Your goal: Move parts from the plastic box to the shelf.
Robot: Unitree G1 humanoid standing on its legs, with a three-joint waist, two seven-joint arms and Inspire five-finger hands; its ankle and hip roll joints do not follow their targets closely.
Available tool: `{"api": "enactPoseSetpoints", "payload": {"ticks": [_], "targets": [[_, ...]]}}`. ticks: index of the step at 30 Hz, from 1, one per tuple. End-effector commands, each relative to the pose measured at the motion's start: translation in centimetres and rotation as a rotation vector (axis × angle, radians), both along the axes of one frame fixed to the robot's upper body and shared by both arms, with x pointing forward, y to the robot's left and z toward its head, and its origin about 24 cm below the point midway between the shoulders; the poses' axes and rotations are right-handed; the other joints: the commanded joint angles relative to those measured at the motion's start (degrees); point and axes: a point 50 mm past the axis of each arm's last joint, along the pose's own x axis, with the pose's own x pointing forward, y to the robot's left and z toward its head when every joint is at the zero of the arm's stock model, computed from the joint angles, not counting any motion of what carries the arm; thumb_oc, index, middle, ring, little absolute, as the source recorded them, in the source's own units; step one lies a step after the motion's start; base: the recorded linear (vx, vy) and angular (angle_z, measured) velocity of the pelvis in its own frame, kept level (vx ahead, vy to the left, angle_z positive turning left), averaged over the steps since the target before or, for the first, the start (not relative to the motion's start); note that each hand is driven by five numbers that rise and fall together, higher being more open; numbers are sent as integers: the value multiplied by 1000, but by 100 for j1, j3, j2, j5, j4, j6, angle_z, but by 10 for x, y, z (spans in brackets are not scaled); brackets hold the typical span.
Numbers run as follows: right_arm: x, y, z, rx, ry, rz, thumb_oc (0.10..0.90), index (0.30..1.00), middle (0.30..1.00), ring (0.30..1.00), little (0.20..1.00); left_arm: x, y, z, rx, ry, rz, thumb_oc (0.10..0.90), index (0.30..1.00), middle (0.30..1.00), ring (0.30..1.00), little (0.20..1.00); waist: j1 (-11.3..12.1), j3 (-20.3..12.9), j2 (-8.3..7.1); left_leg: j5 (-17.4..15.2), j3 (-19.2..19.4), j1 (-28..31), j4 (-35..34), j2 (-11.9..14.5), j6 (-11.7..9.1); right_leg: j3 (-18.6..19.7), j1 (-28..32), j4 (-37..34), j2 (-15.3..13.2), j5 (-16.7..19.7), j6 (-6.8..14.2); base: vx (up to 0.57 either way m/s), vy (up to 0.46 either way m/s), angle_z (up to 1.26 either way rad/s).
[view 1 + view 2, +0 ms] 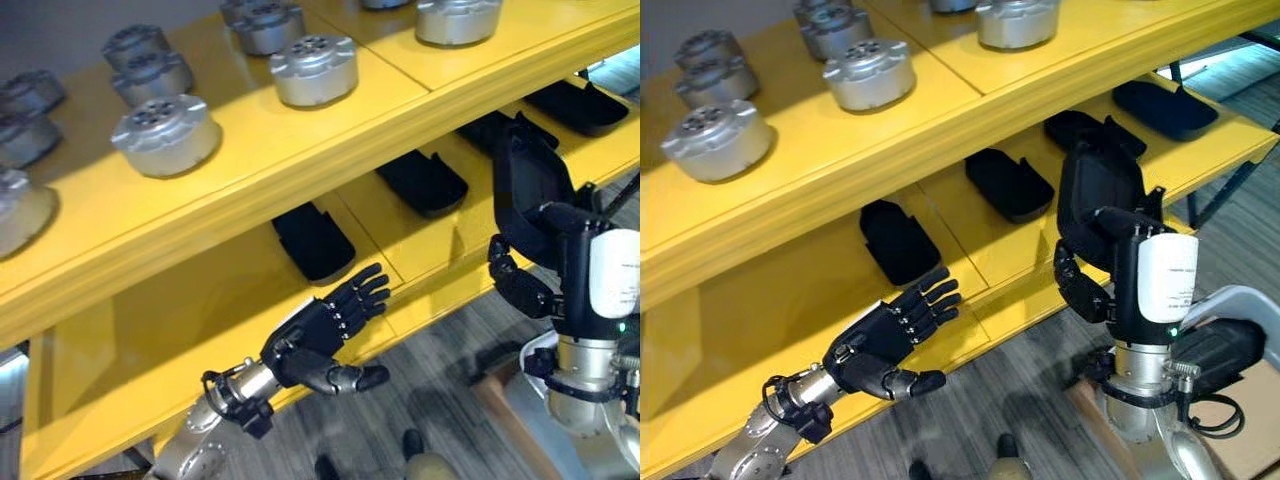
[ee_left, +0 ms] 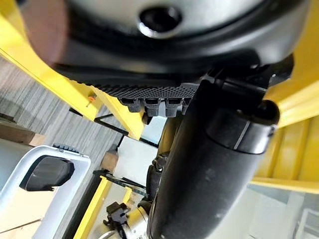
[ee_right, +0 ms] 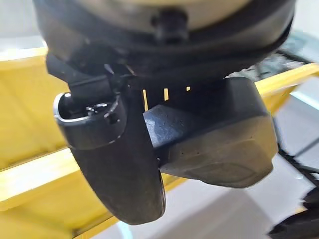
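Held a black moulded part [image 1: 1095, 190] clamped in the right hand [image 1: 1085, 285] before the yellow shelf's lower tier [image 1: 970, 225]; left hand [image 1: 885, 335] spread below. Best slid in flat beside placed parts [image 1: 1008, 183].

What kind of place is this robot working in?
Probably a factory or parts store: a yellow shelf carries rows of round metal parts, with black moulded parts on the lower level.

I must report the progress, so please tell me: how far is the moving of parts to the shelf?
Not done yet: four black parts already lie in a row on the lower level of the yellow shelf. In hand: the right hand holds one more black part upright at the shelf's front edge. The left hand is open and holds nothing. Left: setting this part down; the plastic box is in view.
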Motion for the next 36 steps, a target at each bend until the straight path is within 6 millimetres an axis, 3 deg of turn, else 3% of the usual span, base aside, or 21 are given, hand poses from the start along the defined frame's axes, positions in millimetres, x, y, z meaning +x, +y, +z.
{"api": "enactPoseSetpoints", "payload": {"ticks": [1,4,9,14,22,31,36], "targets": [[-7,22,71,-74,-408,219,400,300,300,300,300,11,7,42,-92,-241,81,900,1000,1000,1000,1000,-122,-339,-380,220,-484,213,490,880,-268,739,50,120,248,-270,-102,-13,393,20],[-3,26,75,-112,-394,252,400,300,300,300,300,11,11,44,-113,-248,107,900,1000,1000,1000,1000,-72,-339,-230,181,-739,237,374,781,-297,992,-15,130,185,-268,-14,-42,387,-25],[3,29,70,-160,-336,252,400,300,300,300,300,10,16,42,-117,-244,111,900,1000,1000,1000,1000,-81,-341,-160,-485,-541,369,92,431,-165,979,25,61,-154,-122,291,-85,348,-29],[5,34,65,-165,-311,223,400,300,300,300,300,8,21,40,-104,-236,120,900,1000,1000,1000,1000,88,-382,-269,-764,-622,379,-71,-1,43,845,92,-280,-419,175,574,-134,246,11],[8,44,64,-177,-270,249,400,300,300,300,300,7,23,42,-91,-252,142,900,1000,1000,1000,1000,329,-397,-476,-1114,-651,330,252,-273,235,823,210,-771,-698,550,822,-100,110,10],[15,52,65,-222,-304,226,400,300,300,300,300,8,16,39,-81,-247,126,900,1000,1000,1000,1000,596,-274,-658,-1525,-787,-20,880,-632,427,918,-8,-937,-1014,995,889,-99,122,5],[15,56,62,-261,-308,224,400,300,300,300,300,5,15,35,-67,-232,82,900,1000,1000,1000,1000,649,-255,-614,-1426,-996,-70,715,-783,513,1063,-27,-754,-931,983,858,-50,134,26]]}}
